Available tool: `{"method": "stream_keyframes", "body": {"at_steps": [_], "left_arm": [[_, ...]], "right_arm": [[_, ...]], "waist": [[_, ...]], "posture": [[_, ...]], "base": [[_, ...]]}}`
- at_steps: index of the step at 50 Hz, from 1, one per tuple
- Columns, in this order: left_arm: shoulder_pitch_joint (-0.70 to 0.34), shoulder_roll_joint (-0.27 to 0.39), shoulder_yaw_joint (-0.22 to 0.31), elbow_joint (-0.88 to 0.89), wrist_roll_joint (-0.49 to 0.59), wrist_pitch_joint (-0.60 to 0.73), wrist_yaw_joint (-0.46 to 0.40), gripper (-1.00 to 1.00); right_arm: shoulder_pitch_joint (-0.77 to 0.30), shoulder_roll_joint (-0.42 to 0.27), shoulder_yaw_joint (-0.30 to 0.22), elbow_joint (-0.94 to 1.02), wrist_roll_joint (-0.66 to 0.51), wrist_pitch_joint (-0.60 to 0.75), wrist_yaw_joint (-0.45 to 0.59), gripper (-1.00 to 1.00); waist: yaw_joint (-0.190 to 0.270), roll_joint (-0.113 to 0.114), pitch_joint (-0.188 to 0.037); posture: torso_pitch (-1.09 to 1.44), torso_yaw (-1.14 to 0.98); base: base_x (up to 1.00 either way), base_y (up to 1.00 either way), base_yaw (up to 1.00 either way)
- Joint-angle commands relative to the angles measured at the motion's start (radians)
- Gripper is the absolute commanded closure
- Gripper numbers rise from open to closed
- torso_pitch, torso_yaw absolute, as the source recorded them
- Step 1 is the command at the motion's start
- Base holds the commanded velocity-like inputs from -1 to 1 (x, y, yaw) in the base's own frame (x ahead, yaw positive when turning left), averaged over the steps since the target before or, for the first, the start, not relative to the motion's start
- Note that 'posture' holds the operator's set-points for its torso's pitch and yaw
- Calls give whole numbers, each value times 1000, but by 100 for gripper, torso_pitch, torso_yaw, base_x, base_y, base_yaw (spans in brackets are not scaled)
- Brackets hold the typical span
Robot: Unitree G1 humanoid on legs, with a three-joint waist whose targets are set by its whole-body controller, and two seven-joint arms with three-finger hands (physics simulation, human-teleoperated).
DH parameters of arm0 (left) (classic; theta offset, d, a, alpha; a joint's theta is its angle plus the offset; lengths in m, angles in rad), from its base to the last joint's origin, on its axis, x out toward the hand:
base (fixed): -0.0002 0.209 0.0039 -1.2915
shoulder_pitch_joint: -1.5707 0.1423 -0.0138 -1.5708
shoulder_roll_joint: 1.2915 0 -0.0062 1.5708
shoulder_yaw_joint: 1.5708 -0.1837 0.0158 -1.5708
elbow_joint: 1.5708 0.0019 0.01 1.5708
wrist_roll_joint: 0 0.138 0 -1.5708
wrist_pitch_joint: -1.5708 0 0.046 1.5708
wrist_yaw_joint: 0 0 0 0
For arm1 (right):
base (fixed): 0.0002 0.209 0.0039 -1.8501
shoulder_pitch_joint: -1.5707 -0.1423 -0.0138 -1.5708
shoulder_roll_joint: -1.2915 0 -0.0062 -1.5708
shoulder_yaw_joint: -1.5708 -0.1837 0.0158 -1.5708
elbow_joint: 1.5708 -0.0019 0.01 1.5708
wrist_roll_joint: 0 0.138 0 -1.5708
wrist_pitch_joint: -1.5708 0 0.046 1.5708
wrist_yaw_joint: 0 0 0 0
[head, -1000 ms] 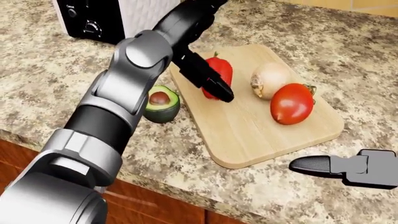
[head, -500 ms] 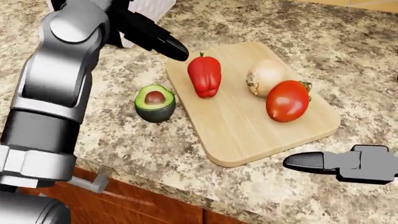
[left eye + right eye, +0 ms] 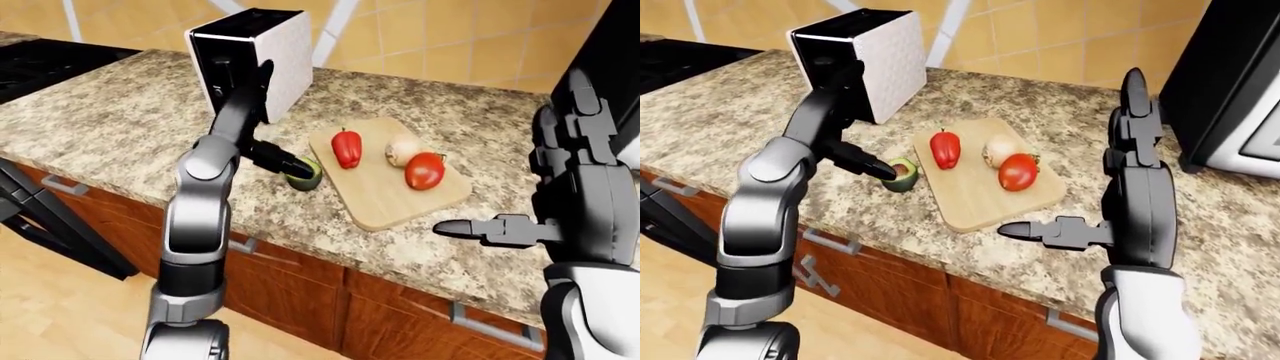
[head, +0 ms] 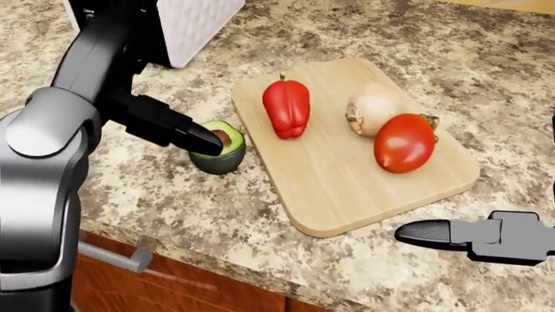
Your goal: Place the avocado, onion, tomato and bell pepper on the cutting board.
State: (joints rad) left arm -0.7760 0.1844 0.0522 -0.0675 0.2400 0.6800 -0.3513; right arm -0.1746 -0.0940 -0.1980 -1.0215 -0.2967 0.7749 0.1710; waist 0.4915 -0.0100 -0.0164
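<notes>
- On the speckled granite counter, just off the left edge of the cutting board in the head view, sits the halved avocado, cut face and pit up
- Over that avocado reaches the left hand; its dark fingers point down-right and the tip covers part of the cut face, though whether they touch or grip it cannot be told, nor how wide they are spread
- On the board stand the red bell pepper at the left, the onion to its right, and the tomato touching the onion's lower right side
- Below the board's lower right corner hangs the right hand, fingers extended flat and holding nothing, well apart from the vegetables
- At the head view's top left stands a toaster, black and white
</notes>
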Motion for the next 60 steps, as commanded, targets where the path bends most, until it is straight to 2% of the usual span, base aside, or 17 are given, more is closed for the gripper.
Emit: {"method": "stream_keyframes", "body": {"at_steps": [1, 20, 39, 60], "left_arm": [[-32, 10, 11, -39, 4, -22, 7, -100], [19, -9, 6, -78, -1, 12, 7, -100], [85, -46, -15, -31, 2, -52, 27, -100], [98, -58, -17, 63, -14, -122, 51, -100]], "right_arm": [[-3, -10, -2, -26, 13, -35, -20, -100], [-17, -33, 8, -19, 33, -19, -47, -100], [12, -24, 6, -10, 34, -51, -50, -100], [24, -21, -2, -9, 38, -62, -48, -100]], "waist": [[0, -2, -22], [4, -4, -24], [6, -6, -28], [4, -7, -33]], "posture": [[0, 38], [0, 38], [0, 38], [0, 38]], "base": [[0, 0, 0], [0, 0, 0], [0, 0, 0], [0, 0, 0]]}}
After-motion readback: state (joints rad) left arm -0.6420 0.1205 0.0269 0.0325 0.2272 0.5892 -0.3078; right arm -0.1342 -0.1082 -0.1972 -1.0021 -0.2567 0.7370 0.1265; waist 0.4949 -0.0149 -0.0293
